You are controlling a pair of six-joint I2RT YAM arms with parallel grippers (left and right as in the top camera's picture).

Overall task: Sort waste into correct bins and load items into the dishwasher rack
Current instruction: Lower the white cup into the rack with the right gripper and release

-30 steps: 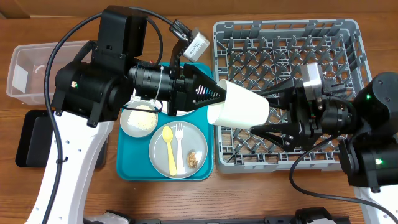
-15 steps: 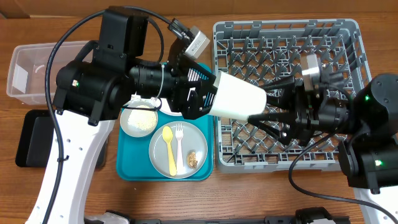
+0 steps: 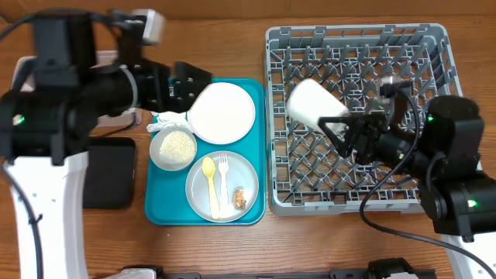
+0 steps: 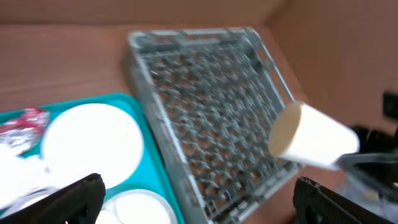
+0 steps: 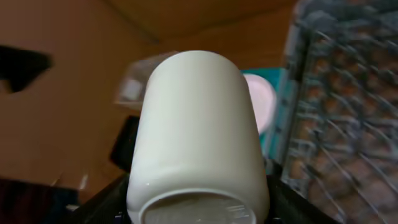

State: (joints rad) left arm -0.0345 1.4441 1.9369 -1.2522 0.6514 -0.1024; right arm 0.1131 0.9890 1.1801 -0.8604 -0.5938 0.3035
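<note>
Overhead: right gripper (image 3: pixel 335 130) is clamped on the small white cup (image 3: pixel 308 99), tipped sideways over the dishwasher rack (image 3: pixel 353 32) near its 9 o'clock side. Left gripper (image 4: pixel 198 194) gapes wide, holding nothing, by the teal tray's (image 3: pixel 155 209) 11 o'clock corner.

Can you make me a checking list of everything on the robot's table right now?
Surface: wooden table.
Job's things: white cup held over the dishwasher rack; pale plate; bowl of rice; grey plate carrying a yellow spoon, fork and brown scrap; napkin; foil wrapper; black tray.
Clutter: teal serving tray under the dishes.
Claws: right claw shut on the white cup; left claw open, holding nothing.
Cables: black cable loops beside the right arm.
Surroundings: nothing seen.
</note>
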